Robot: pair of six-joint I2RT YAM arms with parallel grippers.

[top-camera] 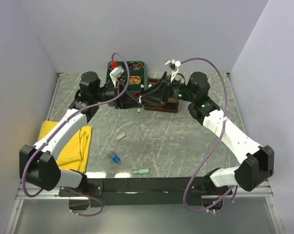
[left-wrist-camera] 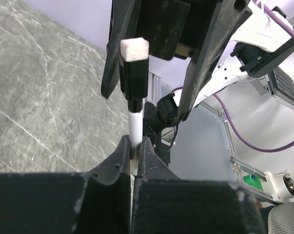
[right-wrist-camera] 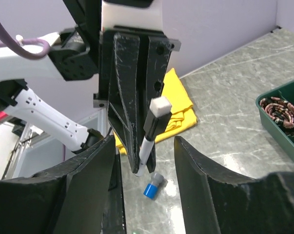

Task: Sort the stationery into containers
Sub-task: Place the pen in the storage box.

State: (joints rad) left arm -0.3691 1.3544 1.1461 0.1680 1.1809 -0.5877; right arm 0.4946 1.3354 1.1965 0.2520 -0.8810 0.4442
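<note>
The left fingers were closed on a white marker with a black cap, held above the bench just beside the brown organiser's left end. The right fingers stood open either side of it, without touching.

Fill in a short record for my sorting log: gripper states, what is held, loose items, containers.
left gripper: shut on marker, white barrel, black cap
right gripper: open, fingers either side of the marker, apart from it
organiser: dark brown, at the far side by the grippers
loose items: blue cap, mint highlighter, small beige piece
other: yellow cloth at left, green tray at the back
</note>
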